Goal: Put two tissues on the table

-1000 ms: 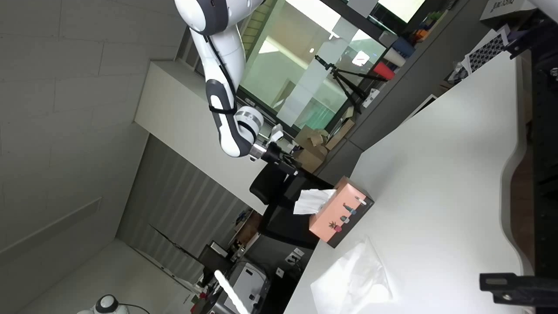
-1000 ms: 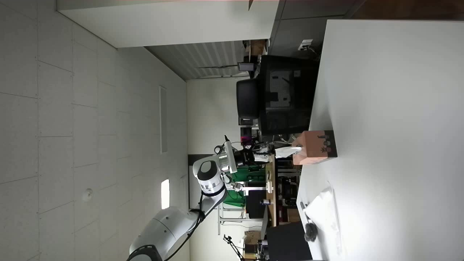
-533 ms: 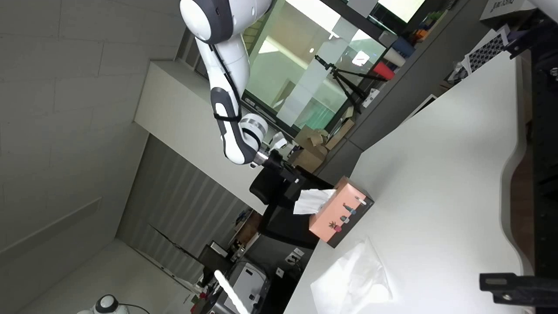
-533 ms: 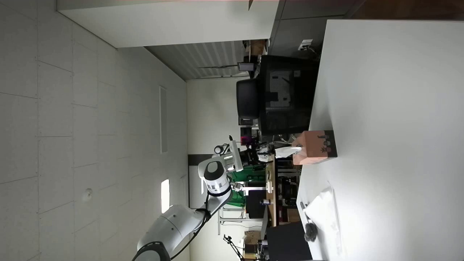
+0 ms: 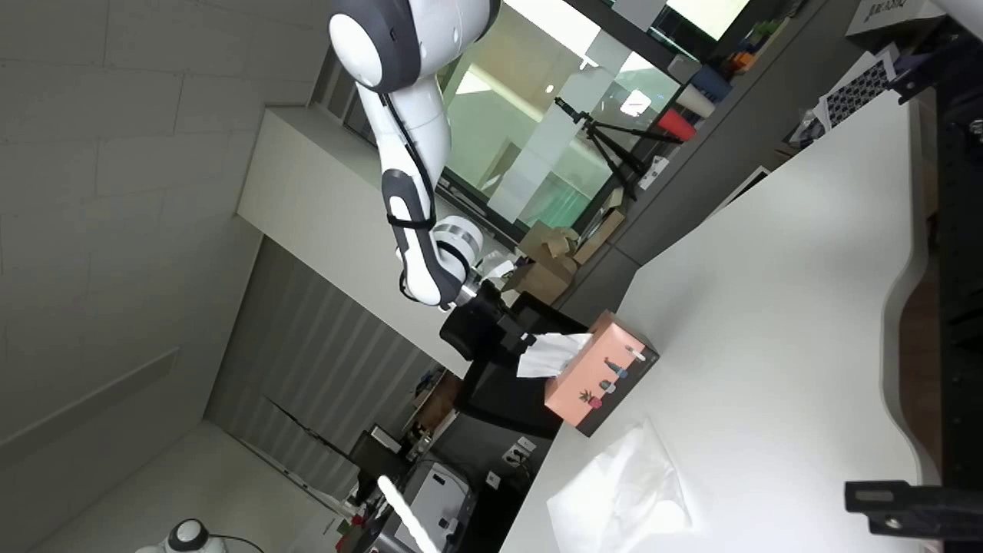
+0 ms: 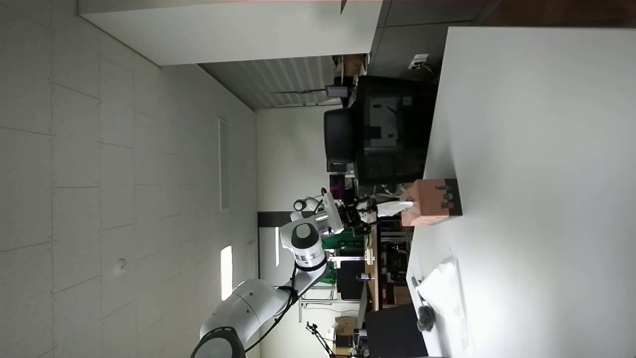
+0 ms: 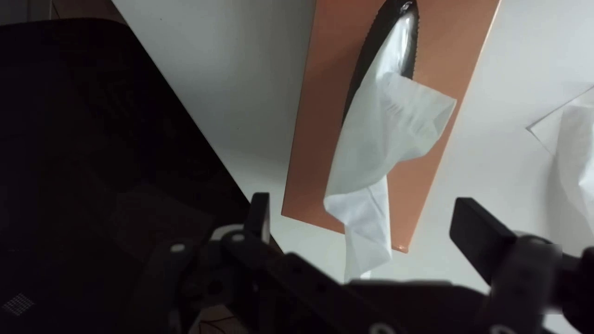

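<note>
A white tissue [image 7: 362,162] sticks out of the opening of a salmon-pink box [image 7: 315,134], which stands on the white table [image 5: 776,338]. My gripper [image 7: 364,208] is open around the loose end of this tissue, one finger to each side and neither touching it in the wrist view. Both exterior views show the gripper [image 5: 530,338] just off the free end of the tissue [image 6: 391,208], beyond the box's opening. Another tissue [image 5: 626,495] lies spread and crumpled on the table beside the box; its edge also enters the wrist view at the right.
A black chair [image 6: 392,134] stands just past the table edge near the box. Close to the lying tissue, a dark fuzzy item [image 6: 426,318] shows at the edge. A black bracket [image 5: 906,507] juts over the table's opposite side.
The arm has come down toward the box, bringing the open gripper close to the protruding tissue. Box and both tissues have stayed where they were.
</note>
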Motion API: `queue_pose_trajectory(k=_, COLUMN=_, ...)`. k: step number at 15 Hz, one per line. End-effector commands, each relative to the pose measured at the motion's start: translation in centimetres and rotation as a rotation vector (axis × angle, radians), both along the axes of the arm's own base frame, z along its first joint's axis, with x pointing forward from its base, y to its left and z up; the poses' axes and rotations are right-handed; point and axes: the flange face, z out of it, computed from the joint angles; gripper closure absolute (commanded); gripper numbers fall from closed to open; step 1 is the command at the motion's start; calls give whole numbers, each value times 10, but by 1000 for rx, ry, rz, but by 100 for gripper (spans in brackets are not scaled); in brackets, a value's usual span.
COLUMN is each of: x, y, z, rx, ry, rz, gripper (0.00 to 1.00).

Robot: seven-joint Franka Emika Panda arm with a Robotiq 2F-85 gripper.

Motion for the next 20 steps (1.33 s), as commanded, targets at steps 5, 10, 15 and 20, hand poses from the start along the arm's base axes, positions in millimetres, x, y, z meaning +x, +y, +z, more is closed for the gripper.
queue_pose_trajectory(k=5, x=14, y=11, z=-13, rx=40, ry=-28, rz=123, gripper=0)
queue_pose_trajectory(k=10, x=17, y=12, z=-28, rx=49, ry=15, rz=162, gripper=0)
queue_pose_trajectory(k=15, x=21, y=11, z=-39, rx=54, ry=50, rz=171, gripper=25)
queue_pose_trajectory(k=20, x=25, y=10, z=-39, rx=41, ry=43, rz=154, gripper=57)
